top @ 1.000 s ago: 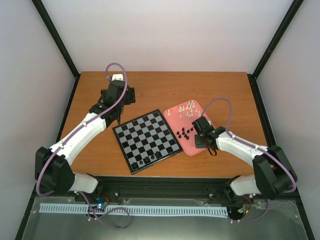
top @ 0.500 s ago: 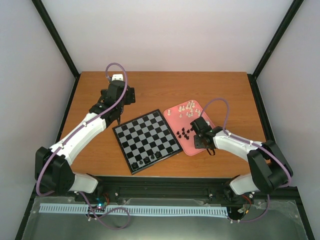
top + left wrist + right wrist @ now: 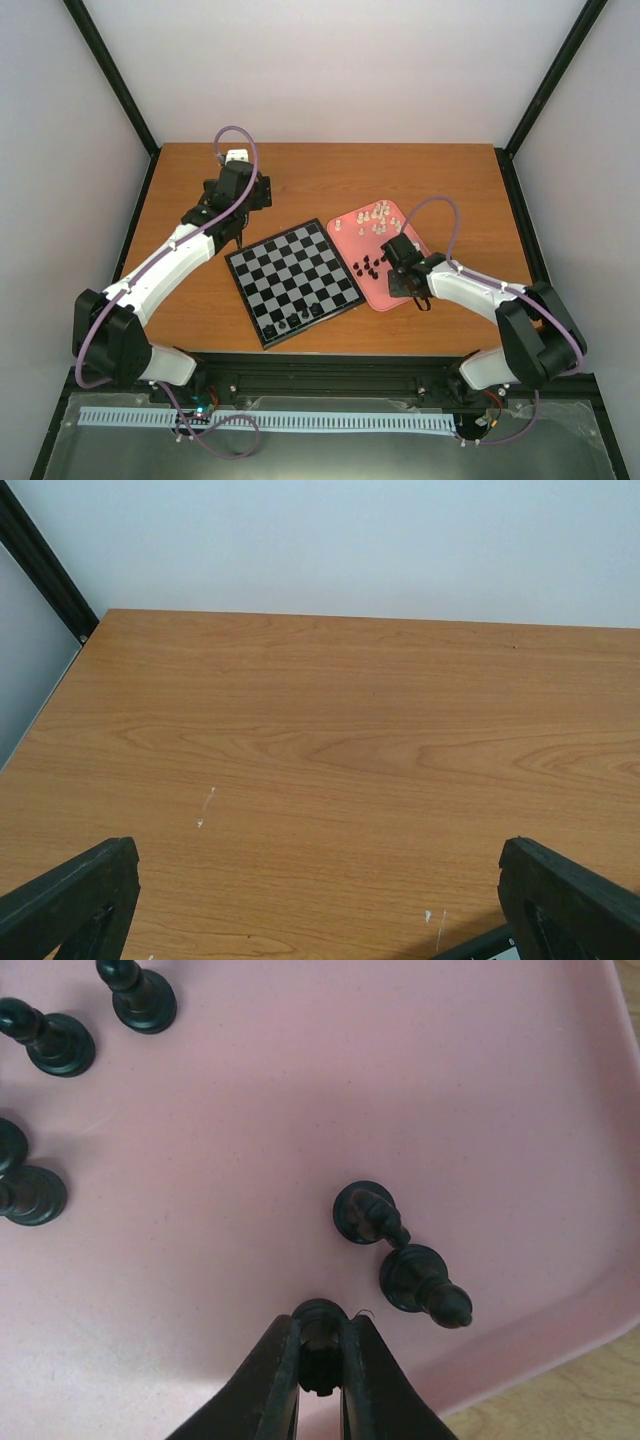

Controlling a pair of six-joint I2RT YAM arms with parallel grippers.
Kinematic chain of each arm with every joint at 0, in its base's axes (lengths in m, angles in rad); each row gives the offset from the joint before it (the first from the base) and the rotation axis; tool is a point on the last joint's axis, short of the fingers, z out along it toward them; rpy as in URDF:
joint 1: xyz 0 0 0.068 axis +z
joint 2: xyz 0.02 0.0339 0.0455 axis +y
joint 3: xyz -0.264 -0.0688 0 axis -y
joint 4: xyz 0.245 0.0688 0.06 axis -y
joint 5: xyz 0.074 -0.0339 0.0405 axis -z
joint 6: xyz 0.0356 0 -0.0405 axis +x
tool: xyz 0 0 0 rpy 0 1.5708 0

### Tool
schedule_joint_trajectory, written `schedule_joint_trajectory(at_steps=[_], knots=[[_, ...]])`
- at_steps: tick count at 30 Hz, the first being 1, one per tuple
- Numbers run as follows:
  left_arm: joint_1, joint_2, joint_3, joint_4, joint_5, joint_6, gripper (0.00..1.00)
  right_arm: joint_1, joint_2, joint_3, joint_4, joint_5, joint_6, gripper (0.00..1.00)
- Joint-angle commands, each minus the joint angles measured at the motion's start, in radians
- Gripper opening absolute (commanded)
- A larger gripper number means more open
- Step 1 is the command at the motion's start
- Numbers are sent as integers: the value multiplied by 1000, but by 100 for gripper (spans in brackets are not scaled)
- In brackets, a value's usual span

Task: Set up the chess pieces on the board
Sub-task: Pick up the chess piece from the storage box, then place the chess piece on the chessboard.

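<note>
Lifting straight up matters here: your right gripper [image 3: 320, 1340] is pinched narrow on a black piece [image 3: 320, 1310] in the pink tray [image 3: 300, 1090], with two black neighbours [image 3: 365, 1212] just beyond. Clear them before swinging to the board [image 3: 294, 281]. Farther off, your left gripper [image 3: 318, 880] hangs wide and empty over the bench [image 3: 330, 710].

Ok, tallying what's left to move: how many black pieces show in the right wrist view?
7 black pieces: four at the picture's left; two together mid-frame; one in the jaws of the right gripper. More may lie off-frame.
</note>
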Motion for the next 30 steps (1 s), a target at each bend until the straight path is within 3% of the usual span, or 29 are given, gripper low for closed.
schedule_joint_trajectory(at_steps=[1, 9, 30], knots=[[-9, -6, 48, 19, -14, 11, 100, -2, -60, 34, -23, -5, 4, 9], [-9, -14, 48, 17, -10, 7, 100, 73, -142, 153, -99, -26, -5, 9], [-9, -25, 45, 13, -13, 13, 100, 387, 221, 420, -108, -73, -24, 9]])
